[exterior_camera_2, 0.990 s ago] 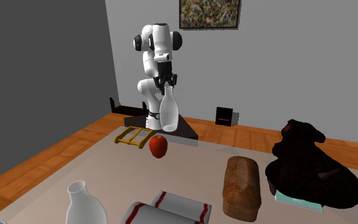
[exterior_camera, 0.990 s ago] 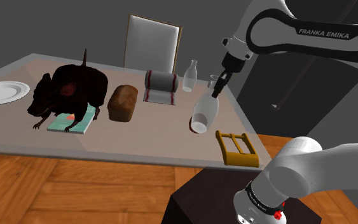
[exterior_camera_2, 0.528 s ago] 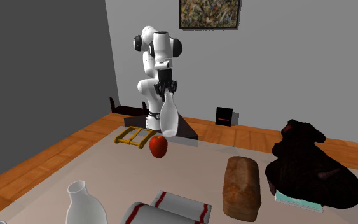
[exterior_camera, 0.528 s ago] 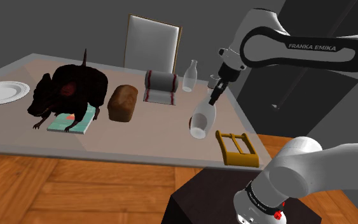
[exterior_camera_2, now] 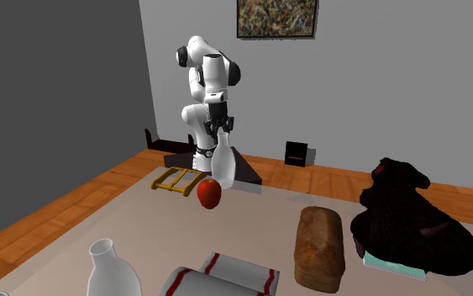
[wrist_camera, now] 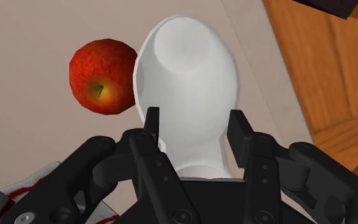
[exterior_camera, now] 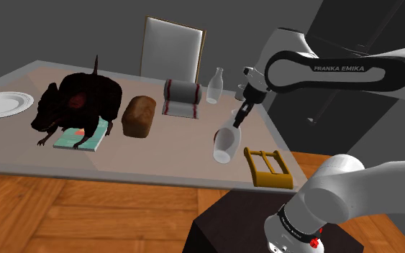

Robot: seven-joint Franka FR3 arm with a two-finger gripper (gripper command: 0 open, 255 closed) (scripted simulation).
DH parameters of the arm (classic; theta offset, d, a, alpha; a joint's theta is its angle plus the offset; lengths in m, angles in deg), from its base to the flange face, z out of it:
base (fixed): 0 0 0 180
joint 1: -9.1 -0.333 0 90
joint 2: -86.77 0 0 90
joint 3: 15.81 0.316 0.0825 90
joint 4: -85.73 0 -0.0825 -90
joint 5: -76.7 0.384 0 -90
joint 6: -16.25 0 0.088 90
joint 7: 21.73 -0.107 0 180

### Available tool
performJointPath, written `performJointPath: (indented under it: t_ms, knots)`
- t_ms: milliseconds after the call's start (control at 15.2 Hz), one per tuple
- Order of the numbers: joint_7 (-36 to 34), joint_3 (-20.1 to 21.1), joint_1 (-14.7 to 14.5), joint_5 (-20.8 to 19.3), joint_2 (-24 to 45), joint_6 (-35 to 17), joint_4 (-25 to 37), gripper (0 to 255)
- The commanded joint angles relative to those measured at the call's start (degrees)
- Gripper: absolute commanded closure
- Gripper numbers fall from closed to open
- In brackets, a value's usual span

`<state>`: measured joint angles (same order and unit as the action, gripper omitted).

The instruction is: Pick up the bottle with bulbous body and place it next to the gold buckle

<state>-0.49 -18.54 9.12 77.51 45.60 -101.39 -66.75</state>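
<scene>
I have the bottle (exterior_camera: 226, 140) by its neck: the gripper (exterior_camera: 239, 113) pinches it, one black finger on each side, as the wrist view shows, where the gripper (wrist_camera: 195, 124) clasps the narrow part and the white bulbous body (wrist_camera: 187, 70) swells out beyond the fingertips. In the shoulder view the bottle hangs tilted, base lower and towards 7 o'clock from the gripper, and it appears clear of the table (exterior_camera: 157, 154).

The buckle (exterior_camera: 267, 167) lies flat near the table's corner, at about 4 o'clock from the bottle and near it but not touching. In the second exterior view the bottle (exterior_camera_2: 223, 164) hangs below the gripper (exterior_camera_2: 218, 131), with the buckle (exterior_camera_2: 176, 179) at 8 o'clock from it and an apple (exterior_camera_2: 210, 192) just beside its base at 7 o'clock. The wrist view shows that apple (wrist_camera: 101, 76) close against the bottle's side; I cannot tell whether they touch.

Farther off in the shoulder view, from the held bottle, a second bottle (exterior_camera: 214, 86) stands at 12 o'clock, a rolled towel (exterior_camera: 182, 95) at 11, a loaf (exterior_camera: 139, 115) at 10, and a dark animal figure (exterior_camera: 78, 100) and a plate (exterior_camera: 3, 104) at about 9.
</scene>
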Motion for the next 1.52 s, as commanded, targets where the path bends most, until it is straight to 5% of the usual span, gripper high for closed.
performJointPath:
  t_ms: [0,858,924,1254,1452]
  knots:
    - [0.0,0.0,0.0,0.0,0.2,-1.5,-1.2,255]
    - [0.1,-0.1,0.0,0.1,1.4,-5.5,-4.1,255]
    - [0.1,-0.1,-0.1,0.1,1.4,-5.5,-4.0,0]
    - [0.1,-0.1,0.0,0.1,1.4,-5.5,-4.1,0]
    - [0.1,-0.1,0.1,-0.1,-1.3,1.4,0.2,0]
